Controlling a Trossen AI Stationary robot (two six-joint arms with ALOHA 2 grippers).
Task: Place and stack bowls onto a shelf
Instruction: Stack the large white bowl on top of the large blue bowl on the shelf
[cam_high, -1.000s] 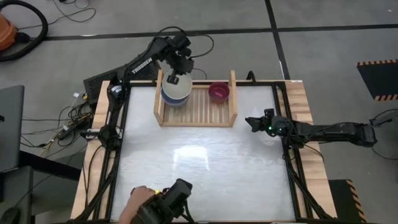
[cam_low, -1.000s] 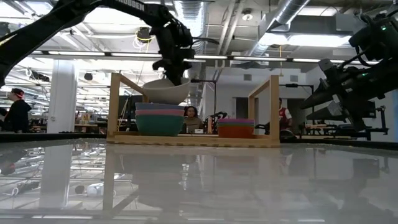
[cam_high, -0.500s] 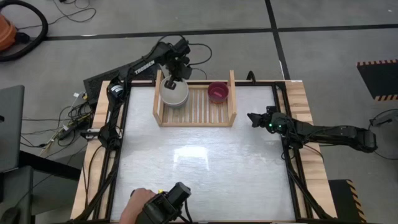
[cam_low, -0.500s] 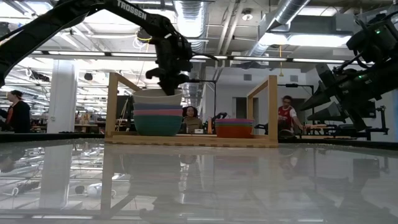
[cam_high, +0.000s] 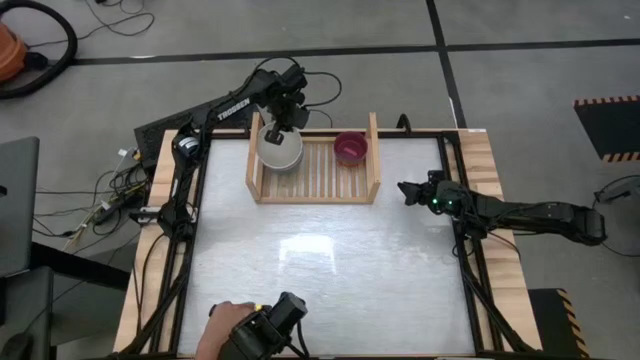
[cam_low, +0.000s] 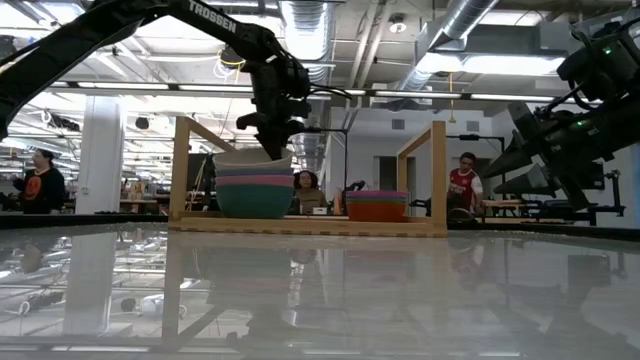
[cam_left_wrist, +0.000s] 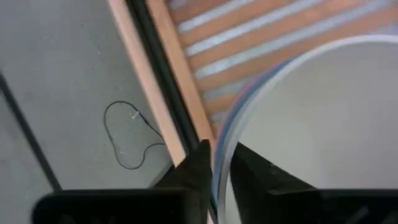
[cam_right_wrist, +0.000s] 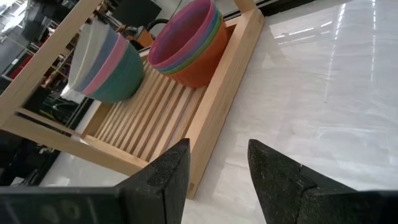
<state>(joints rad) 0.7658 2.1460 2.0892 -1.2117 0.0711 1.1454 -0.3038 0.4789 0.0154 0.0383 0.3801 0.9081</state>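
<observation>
The cream-white bowl is sitting on top of the stack of larger bowls at the left end of the shelf, above the blue, pink and teal ones. The shelf is lying along the far edge of the surface, nearer its far-left corner. At the shelf's right end the stack of smaller bowls is resting with the magenta one on top and the red-orange one at the bottom.

The left gripper is reaching down over the far rim of the cream-white bowl. In the left wrist view its fingers are standing close together, one on each side of that rim, but whether they are pressing on it cannot be told.

The right gripper is hanging at the right edge of the surface, well apart from the shelf, with its fingers spread and holding nothing.

A person's hand is showing at the near edge.
</observation>
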